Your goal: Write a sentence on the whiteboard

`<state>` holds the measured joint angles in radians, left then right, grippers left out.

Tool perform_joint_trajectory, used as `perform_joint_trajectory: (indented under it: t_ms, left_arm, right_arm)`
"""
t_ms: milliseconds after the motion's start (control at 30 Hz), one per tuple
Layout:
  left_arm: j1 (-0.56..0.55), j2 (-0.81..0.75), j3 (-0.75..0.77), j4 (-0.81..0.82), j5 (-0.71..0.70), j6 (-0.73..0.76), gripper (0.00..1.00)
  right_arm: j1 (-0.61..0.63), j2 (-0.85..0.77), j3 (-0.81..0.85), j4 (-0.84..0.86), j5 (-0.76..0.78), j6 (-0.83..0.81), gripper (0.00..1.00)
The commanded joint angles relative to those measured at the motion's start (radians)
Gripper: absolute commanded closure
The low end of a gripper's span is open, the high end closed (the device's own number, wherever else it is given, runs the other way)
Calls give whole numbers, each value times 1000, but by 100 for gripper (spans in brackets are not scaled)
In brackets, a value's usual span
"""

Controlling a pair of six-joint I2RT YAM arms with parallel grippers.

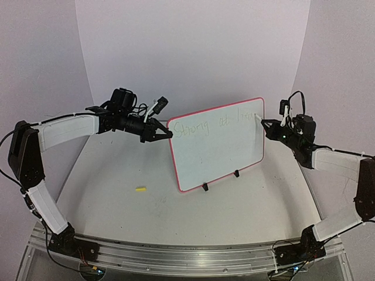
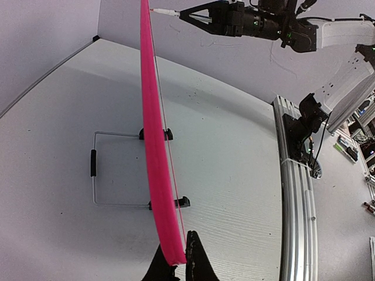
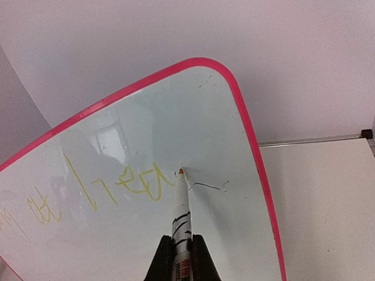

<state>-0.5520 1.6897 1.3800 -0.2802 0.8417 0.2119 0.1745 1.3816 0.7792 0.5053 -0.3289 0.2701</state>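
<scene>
Up close in the right wrist view, the right gripper (image 3: 179, 260) at the bottom edge is pinched tight on a white marker (image 3: 182, 208). Its long axis runs straight up the frame to the tip, which touches the whiteboard (image 3: 217, 134) just past the last letter of the yellow-green sentence (image 3: 132, 182). That line ends near the pink rim (image 3: 252, 152) on the right, so I judge the next word needs the bare white lower on the board, down and left of the tip in the top view. Farther across, the left gripper (image 1: 164, 134) is clamped on the board's upper left edge, steadying it upright on its black feet (image 1: 205, 187) mid-table.
</scene>
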Motion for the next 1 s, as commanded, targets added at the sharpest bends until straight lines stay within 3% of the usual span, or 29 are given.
perform_joint_trajectory:
  t_ms: [0,967]
  left_arm:
    - [-28,10,1,-48,-13,63,100]
    - [-33,12,0,-50,-16,65,100]
  right_arm:
    - [3,-41,26,19,-59,-15,100]
    - [3,35,74,8,31,-20,100]
